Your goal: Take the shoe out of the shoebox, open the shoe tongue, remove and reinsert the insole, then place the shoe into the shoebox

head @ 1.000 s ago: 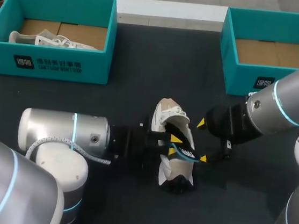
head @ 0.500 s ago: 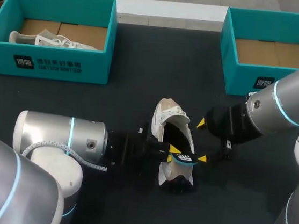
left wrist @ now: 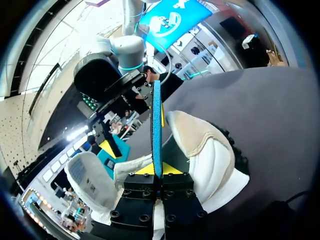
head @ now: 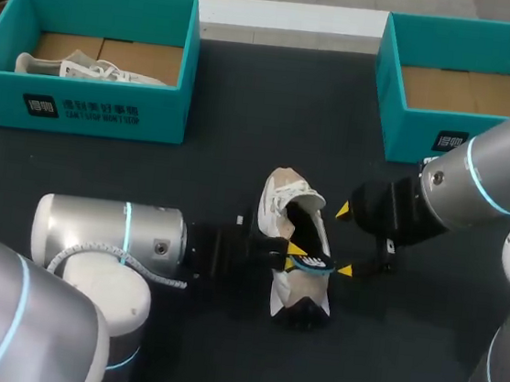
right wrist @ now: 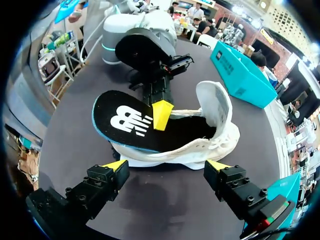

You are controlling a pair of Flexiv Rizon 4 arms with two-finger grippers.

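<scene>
The shoe [head: 276,207] lies near the middle of the dark bench [head: 237,106]. The left gripper [head: 296,251] is pinched thin on the insole [head: 313,265], at the shoe's heel. A second ago its two yellow tips showed apart; now they sit together. The right gripper [head: 343,240] has not moved and stands wide open beside the shoe, holding nothing.

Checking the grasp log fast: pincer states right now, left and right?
Left pincer: closed on the insole, which sticks partly out of the shoe.
Right pincer: open, holding nothing, fingers spread beside the shoe.
</scene>
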